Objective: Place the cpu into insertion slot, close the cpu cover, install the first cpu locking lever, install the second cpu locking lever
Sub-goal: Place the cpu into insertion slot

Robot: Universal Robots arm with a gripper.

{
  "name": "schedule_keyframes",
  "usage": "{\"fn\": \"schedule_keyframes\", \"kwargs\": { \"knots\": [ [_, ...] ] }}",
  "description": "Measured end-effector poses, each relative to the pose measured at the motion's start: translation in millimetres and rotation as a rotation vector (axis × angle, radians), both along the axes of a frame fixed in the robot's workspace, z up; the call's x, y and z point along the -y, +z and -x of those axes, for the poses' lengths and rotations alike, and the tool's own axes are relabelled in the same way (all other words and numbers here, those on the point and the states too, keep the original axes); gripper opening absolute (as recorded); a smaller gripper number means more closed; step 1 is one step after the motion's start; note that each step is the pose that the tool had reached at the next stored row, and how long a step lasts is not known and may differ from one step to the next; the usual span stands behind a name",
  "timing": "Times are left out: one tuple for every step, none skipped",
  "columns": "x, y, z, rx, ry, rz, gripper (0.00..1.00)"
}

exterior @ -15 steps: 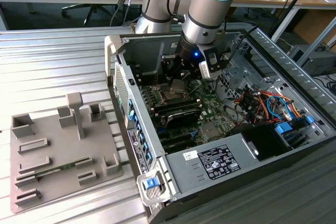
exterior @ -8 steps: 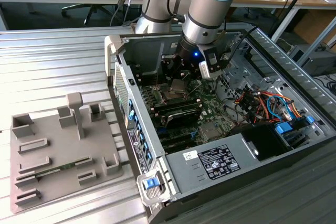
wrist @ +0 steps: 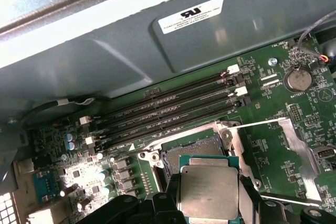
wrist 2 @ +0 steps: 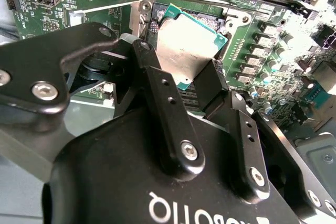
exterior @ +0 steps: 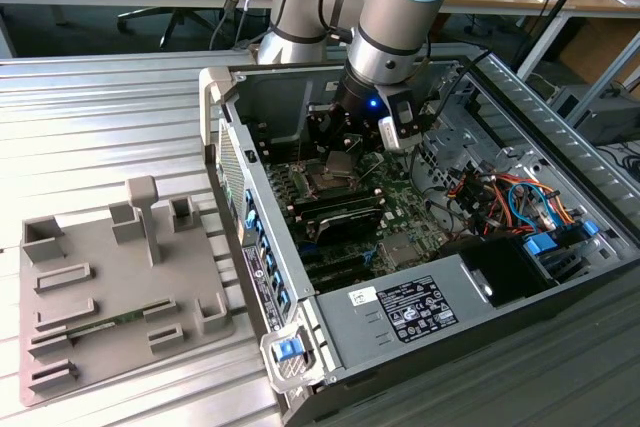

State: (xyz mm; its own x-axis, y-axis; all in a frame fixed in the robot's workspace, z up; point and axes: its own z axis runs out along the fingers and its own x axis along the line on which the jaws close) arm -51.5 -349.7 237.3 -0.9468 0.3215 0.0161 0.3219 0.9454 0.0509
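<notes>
Gripper: black two-finger gripper [wrist 2: 178, 62], jaws drawn narrow onto the cpu, one finger on each of two opposite edges.
Cpu: cpu [wrist: 209, 191], silvery face up with a green rim, clamped between the fingers; in the second wrist view it sits tilted against the board, partly over the insertion slot. Whether it touches the slot cannot be told.
Insertion slot: insertion slot [wrist: 195, 148], a dark square socket in the green motherboard [wrist: 273, 98], open, with part of it bare.
Cpu cover: cpu cover [wrist: 303, 153], a silvery frame swung open, lying beside the slot.
Locking lever: locking lever [wrist: 257, 124], a thin silvery rod unlatched, running from a slot corner toward the cover.
Memory slots: memory slots [wrist: 168, 109], long and black, just beside the slot.
Arm: arm [exterior: 400, 7], reaching down from the far side into the open computer case [exterior: 232, 162].
Fixture tray: fixture tray [exterior: 110, 287], grey, on the ribbed table [exterior: 100, 127], at the exterior view's left of the case.
</notes>
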Motion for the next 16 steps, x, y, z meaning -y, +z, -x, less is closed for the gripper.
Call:
{"fn": "schedule_keyframes", "kwargs": {
  "knots": [
    [0.0,0.0,0.0,0.0000,-0.001,0.0000,0.53],
    [0.0,0.0,0.0,0.0000,-0.002,0.0000,0.53],
    [0.0,0.0,0.0,0.0000,-0.003,0.0000,0.53],
    [0.0,0.0,0.0,0.0000,-0.003,0.0000,0.53],
    [0.0,0.0,0.0,0.0000,-0.004,0.0000,0.53],
    [0.0,0.0,0.0,0.0000,-0.005,0.0000,0.53],
    [0.0,0.0,0.0,0.0001,-0.006,-0.0001,0.53],
    [0.0,0.0,0.0,0.0001,-0.007,0.0000,0.53],
    [0.0,0.0,0.0,0.0001,-0.008,0.0000,0.53],
    [0.0,0.0,0.0,0.0000,-0.010,0.0000,0.53],
    [0.0,0.0,0.0,0.0000,-0.011,0.0000,0.53],
    [0.0,0.0,0.0,0.0000,-0.012,0.0000,0.53],
    [0.0,0.0,0.0,0.0000,-0.013,0.0000,0.53],
    [0.0,-0.1,0.0,0.0000,-0.014,0.0000,0.53],
    [0.0,-0.1,0.0,0.0000,-0.015,0.0000,0.53],
    [0.0,-0.1,0.0,0.0001,-0.016,0.0000,0.53]
  ]
}}
